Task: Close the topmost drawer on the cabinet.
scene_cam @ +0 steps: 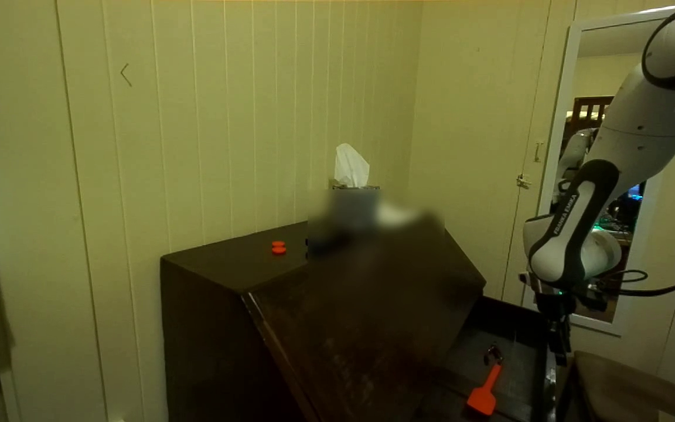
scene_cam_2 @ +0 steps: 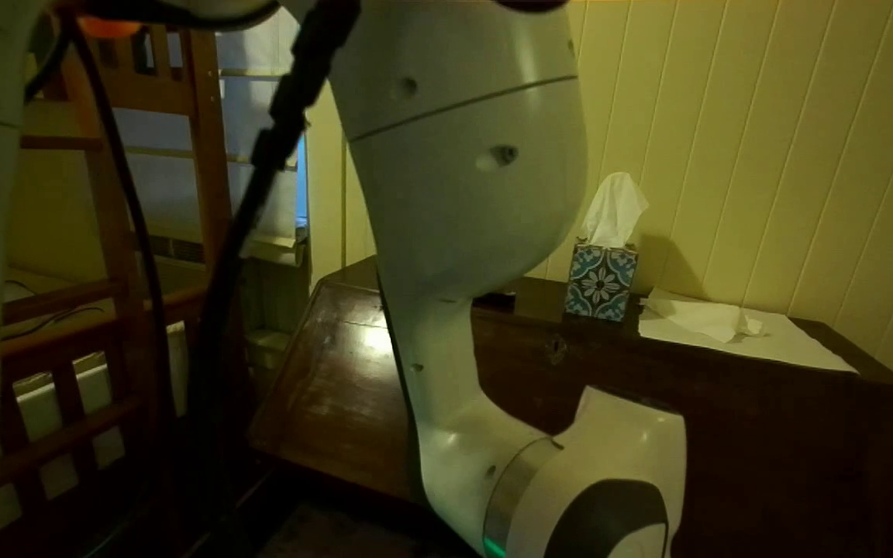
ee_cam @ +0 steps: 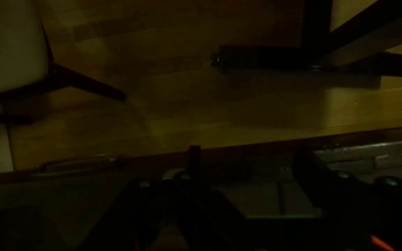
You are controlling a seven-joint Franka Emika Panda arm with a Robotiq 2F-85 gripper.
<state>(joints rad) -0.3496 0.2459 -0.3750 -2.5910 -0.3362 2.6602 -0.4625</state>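
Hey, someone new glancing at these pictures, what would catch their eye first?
Probably the big pale robot arm, at the right of an exterior view, its tool hanging by the open drawer. Next, likely the bright orange spatula-like thing lying in that drawer, then the blue patterned tissue box on top of the cabinet, with a white tissue poking up.

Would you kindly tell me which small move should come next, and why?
The topmost drawer stands open, and in the wrist view the parted jaws overlap its front edge, so I'd probably ease the gripper just beyond that edge, ready to push.
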